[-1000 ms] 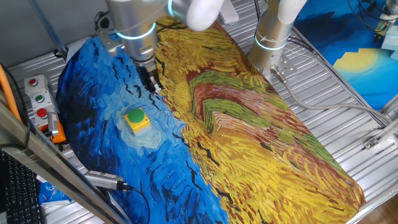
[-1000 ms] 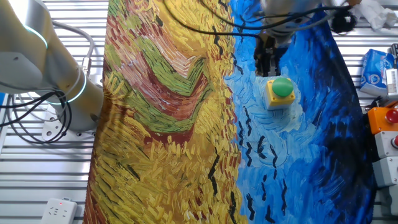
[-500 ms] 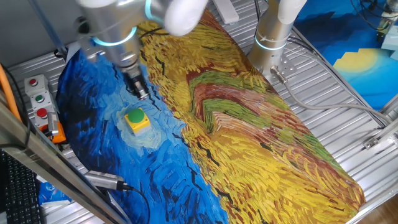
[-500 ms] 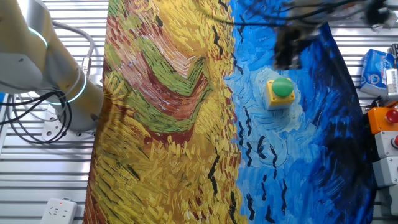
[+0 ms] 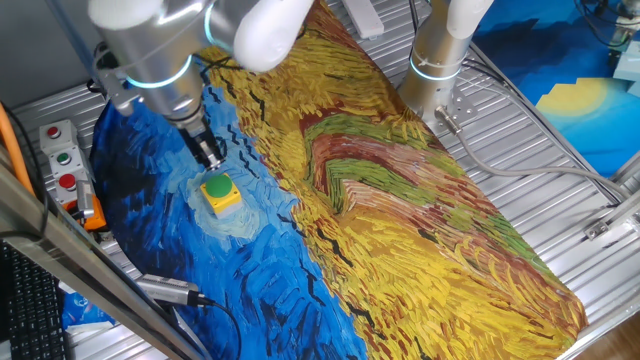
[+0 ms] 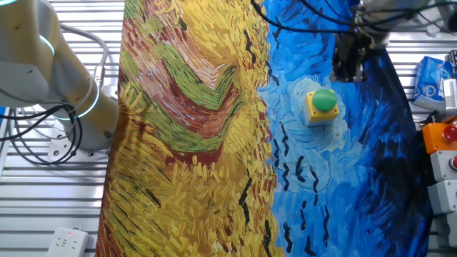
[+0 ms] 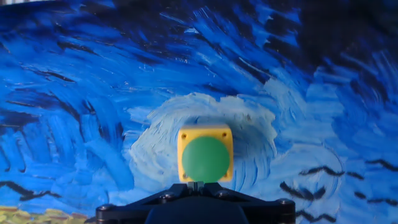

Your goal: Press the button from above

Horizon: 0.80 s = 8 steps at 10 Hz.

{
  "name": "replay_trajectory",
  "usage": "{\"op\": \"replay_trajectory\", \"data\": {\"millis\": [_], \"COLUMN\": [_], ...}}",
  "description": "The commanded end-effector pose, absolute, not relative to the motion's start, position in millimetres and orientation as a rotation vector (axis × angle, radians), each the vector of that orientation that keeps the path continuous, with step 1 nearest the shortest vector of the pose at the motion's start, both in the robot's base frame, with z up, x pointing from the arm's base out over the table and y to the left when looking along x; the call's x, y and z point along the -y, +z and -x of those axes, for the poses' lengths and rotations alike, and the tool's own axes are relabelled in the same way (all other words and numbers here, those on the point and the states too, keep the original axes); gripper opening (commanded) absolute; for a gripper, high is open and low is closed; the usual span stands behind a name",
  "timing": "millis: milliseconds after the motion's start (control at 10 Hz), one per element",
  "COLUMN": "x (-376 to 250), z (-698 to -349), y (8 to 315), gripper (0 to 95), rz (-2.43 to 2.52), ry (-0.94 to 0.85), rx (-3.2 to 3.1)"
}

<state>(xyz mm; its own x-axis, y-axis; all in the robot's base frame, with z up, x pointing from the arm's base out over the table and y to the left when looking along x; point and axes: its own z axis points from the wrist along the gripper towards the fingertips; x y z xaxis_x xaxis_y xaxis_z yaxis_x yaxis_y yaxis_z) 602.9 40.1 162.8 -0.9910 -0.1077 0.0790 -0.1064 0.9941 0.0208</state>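
Button (image 7: 206, 158): green dome, yellow square base, upright | gripper (image 5: 210, 153): jaws closed

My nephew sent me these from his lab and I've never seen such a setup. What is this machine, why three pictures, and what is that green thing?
It is a robot arm at a table, ending in a two-finger gripper. Two pictures come from fixed cameras looking at the table from different sides. The third comes from a camera on the hand itself, looking down along the fingers, so the dark shape at its bottom edge is part of the hand. The table is covered by a painted cloth, blue on one side, yellow on the other. On the blue part sits the button: a green dome on a yellow box. The gripper hangs above it, slightly to one side, and holds nothing. At the table's edge lies a grey control box with small red and green buttons.
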Motion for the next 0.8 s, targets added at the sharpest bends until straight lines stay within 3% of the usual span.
{"op": "replay_trajectory", "data": {"millis": [100,800], "x": [-38,-34], "z": [-604,-607], "y": [151,122], "gripper": [0.0,0.0], "rz": [-0.172,-0.177], "ry": [-0.029,-0.073], "rx": [3.062,3.056]}}
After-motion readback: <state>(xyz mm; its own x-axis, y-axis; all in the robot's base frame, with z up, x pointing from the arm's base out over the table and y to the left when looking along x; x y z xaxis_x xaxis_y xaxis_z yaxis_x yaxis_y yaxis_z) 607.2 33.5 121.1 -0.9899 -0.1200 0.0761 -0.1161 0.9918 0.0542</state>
